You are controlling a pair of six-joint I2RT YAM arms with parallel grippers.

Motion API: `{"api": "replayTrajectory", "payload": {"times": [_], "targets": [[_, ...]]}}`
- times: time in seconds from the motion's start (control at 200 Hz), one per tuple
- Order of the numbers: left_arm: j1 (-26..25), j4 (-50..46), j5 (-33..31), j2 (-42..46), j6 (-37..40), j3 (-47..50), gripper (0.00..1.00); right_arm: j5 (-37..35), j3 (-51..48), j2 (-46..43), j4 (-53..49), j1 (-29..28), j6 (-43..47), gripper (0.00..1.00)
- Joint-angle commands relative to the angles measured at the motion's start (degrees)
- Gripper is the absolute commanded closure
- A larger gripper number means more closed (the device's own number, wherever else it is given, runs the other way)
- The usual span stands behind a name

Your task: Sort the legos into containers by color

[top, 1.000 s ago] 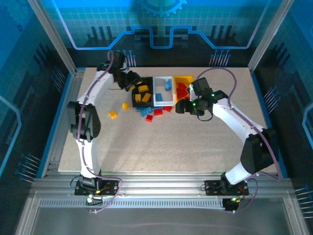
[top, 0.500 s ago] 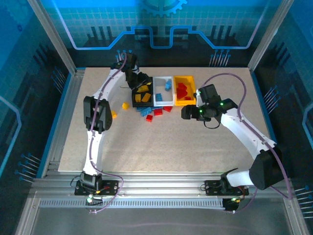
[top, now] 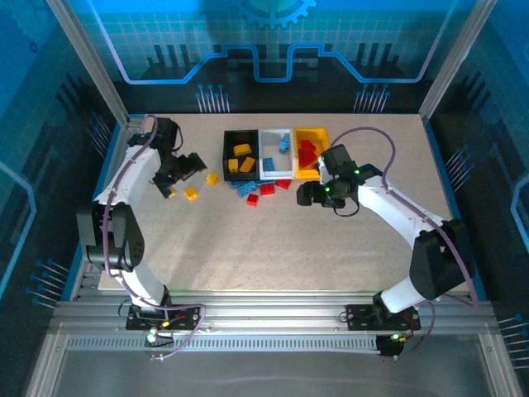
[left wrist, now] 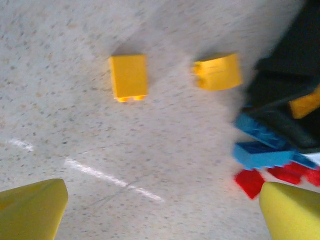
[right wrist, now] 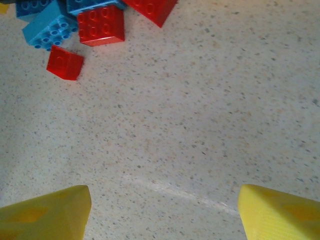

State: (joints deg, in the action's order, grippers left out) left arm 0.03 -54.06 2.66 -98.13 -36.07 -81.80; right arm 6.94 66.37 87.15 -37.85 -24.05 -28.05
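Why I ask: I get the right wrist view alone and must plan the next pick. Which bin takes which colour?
Observer: From above, the black bin holds yellow-orange bricks, the white bin blue bricks, the yellow-orange bin red bricks.
Operator: Any yellow ones loose?
Observer: Two yellow bricks lie on the table, left of the black bin and apart from each other.
Operator: Is the left arm carrying anything?
Observer: No. The left fingers stand wide apart, bare table between them, near those two bricks.
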Motion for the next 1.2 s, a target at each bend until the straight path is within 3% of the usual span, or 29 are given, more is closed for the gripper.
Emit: {"api": "replayTrajectory", "payload": {"times": [0.0,0.425,0.845,0.981,1.196], "targets": [[0.5,2.0,-1.4,-3.2,-0.1,2.6,0.02,1.2,2.8,0.9,0.8,-1.4,0.1,0.22],[1.9,3.6,-3.4,-16.2,0.8,-2.1,0.20,-0.2,0.8,-0.5,0.3,-2.2,-1.2,0.22],[3.8,2.8,-3.0,-22.2,2.6,-7.5,0.30,-0.4,0.9,-0.3,0.1,-2.4,-2.0,0.22],[3.8,3.2,-2.5,-22.5,2.4,-6.5,0.37,-0.2,1.6,0.3,0.1,-2.5,-2.0,0.22],[3.7,3.7,-1.7,-22.5,2.8,-5.5,0.57,-0.3,2.3,0.6,0.1,-2.9,-1.9,0.22]]}}
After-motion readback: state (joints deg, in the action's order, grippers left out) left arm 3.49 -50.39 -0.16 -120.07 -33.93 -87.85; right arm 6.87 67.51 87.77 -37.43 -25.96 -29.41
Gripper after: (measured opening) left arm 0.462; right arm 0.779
